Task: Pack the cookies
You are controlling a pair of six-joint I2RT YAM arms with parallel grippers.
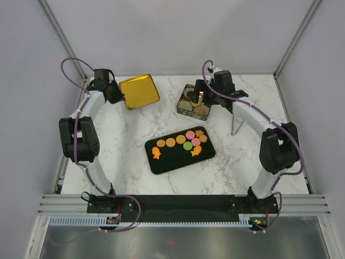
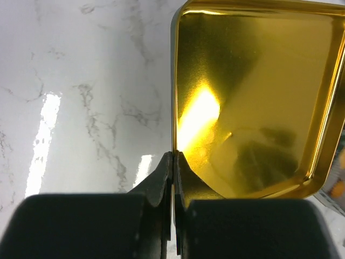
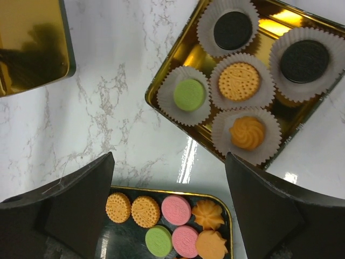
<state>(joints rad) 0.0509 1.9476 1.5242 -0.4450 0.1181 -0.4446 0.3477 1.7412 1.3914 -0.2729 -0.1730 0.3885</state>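
Marble desk, grey-walled enclosure. Cookies lie on the central black tray and in the tin under the spread right claw; left claw pinches the gold lid, upper left.

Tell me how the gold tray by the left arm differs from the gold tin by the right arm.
The gold tray is empty; the gold tin holds cookies in paper liners. The left gripper is shut on the tray's rim; nothing grips the tin. Both are shiny gold with rounded corners.
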